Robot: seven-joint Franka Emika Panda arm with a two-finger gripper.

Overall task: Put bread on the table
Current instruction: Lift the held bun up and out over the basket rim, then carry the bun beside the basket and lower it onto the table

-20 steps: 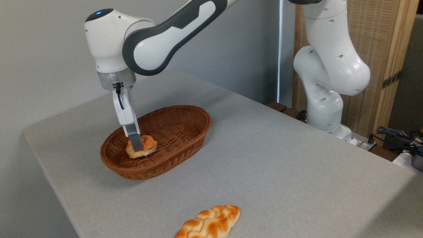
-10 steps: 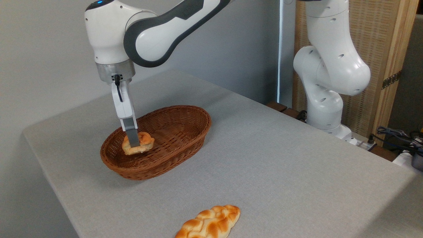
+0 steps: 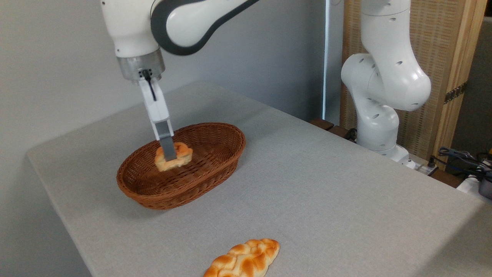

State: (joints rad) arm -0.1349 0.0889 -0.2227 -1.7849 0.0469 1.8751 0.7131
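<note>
the gripper is hanging down from the white arm over the brown wicker basket, with its jaws closing narrowly on the bread. the bread is sitting between the fingers, with one grey finger crossing its front, and it is hanging inside the basket's outline, seemingly clear of the woven floor, though whether its base is touching the weave is hard to tell. the basket is resting on the grey table, toward the left. a long braided loaf is lying on the table near the front edge, well apart from the basket.
</note>
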